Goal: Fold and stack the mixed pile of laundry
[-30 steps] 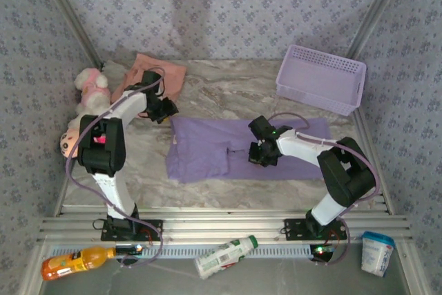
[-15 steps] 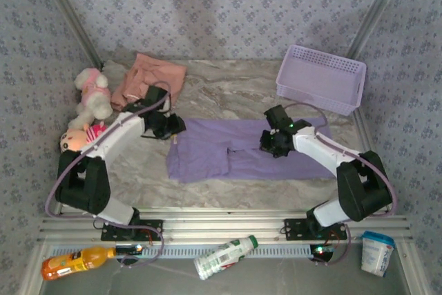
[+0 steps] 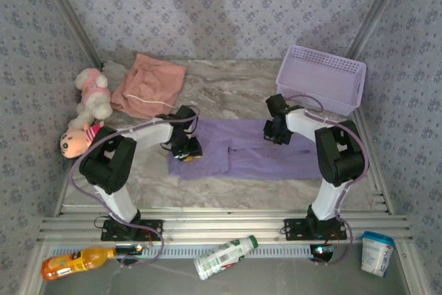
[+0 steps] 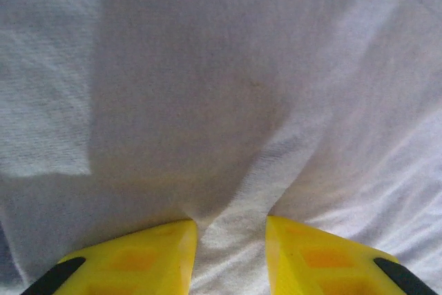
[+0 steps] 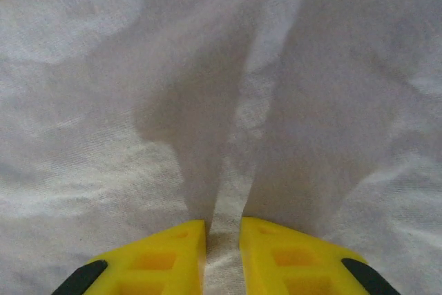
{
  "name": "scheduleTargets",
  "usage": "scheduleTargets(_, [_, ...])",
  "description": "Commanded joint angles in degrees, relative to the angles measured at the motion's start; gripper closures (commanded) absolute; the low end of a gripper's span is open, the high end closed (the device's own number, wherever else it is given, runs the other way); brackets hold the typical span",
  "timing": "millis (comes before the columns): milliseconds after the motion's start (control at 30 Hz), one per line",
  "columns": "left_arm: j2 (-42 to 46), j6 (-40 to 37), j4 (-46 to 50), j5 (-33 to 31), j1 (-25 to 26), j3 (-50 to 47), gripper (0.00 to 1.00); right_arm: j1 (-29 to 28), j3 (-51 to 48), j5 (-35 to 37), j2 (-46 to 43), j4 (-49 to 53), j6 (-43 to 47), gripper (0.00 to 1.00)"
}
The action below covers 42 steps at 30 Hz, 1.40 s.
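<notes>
Lavender shirt (image 3: 238, 162) is under the part-open left gripper (image 4: 231, 229) and right gripper (image 5: 223, 229) for folding, likely needing a matched lift next.

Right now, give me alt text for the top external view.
A lavender shirt lies on the table, with the left hand down at its left edge and the right hand at its far edge. Salmon-pink shorts lie at the far left, a lavender mesh basket at the far right.
</notes>
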<state>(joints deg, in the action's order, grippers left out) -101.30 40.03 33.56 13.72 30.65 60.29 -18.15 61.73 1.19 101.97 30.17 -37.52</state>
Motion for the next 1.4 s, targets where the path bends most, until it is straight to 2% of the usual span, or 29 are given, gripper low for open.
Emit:
scheduleTargets(0, [-6.6, -2.8, 1.0, -5.6, -0.8, 4.3, 0.66, 1.8, -3.3, 3.0, -1.7, 8.0, -1.0, 0.77])
scheduleTargets(167, [-17.2, -6.6, 6.3, -7.4, -2.3, 19.2, 0.66, 2.5, -11.4, 3.4, -10.5, 9.6, -3.5, 0.76])
scheduleTargets(233, [-21.5, -8.0, 9.0, -8.8, -2.5, 26.5, 0.65, 1.7, -13.4, 1.5, -13.8, 8.6, -4.4, 0.75])
scheduleTargets(433, [-33.4, -9.3, 16.5, -8.4, -4.1, 47.0, 0.63, -5.5, -12.6, -1.5, -17.4, 9.7, -9.9, 0.73])
scheduleTargets(567, [-37.6, -11.3, 24.0, -8.0, -5.1, 60.9, 0.49, -5.5, -7.7, -3.4, -18.1, 11.8, -9.9, 0.66])
scheduleTargets(667, [-36.1, -12.6, 27.3, -7.1, -5.3, 65.6, 0.43, -3.3, -4.0, -4.2, -18.1, 12.2, -6.4, 0.65])
scheduleTargets(800, [-28.2, -12.3, 26.7, -3.9, -5.0, 60.8, 0.39, -0.2, -1.0, -6.5, -15.0, 11.9, -0.5, 0.64])
scheduleTargets(867, [-22.7, -10.4, 22.6, -1.1, -4.4, 53.3, 0.38, 0.6, 0.3, -6.7, -12.1, 13.1, 1.0, 0.64])
scheduleTargets(1033, [-12.9, 0.8, 6.1, 5.0, -2.0, 31.8, 0.40, 1.5, 1.2, -3.8, -6.5, 13.9, 3.5, 0.64])
scheduleTargets(1200, [-13.8, 9.3, -6.1, 4.8, 0.8, 22.6, 0.42, 2.7, -0.1, -3.0, -3.8, 11.8, 3.0, 0.64])
scheduleTargets(1367, [-20.4, 13.9, -9.7, 4.0, 0.6, 22.7, 0.42, 1.3, -2.2, -1.9, -3.0, 10.7, 1.9, 0.64])
